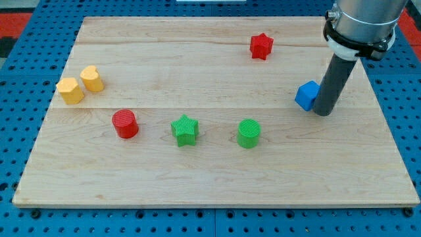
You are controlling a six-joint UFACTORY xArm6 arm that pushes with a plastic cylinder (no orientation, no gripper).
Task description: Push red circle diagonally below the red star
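Note:
The red circle [124, 124] sits on the wooden board [217, 178] at the view's left of centre. The red star [261, 46] sits near the view's top, right of centre. The dark rod comes down at the view's right, and my tip [323, 112] rests on the board right beside the blue block [306, 96], touching or nearly touching its right side. My tip is far to the right of the red circle and below and to the right of the red star.
A green star [185, 130] and a green circle [248, 133] lie in a row to the right of the red circle. Two yellow blocks [70, 90] [92, 78] sit near the board's left edge. A blue pegboard [20, 131] surrounds the board.

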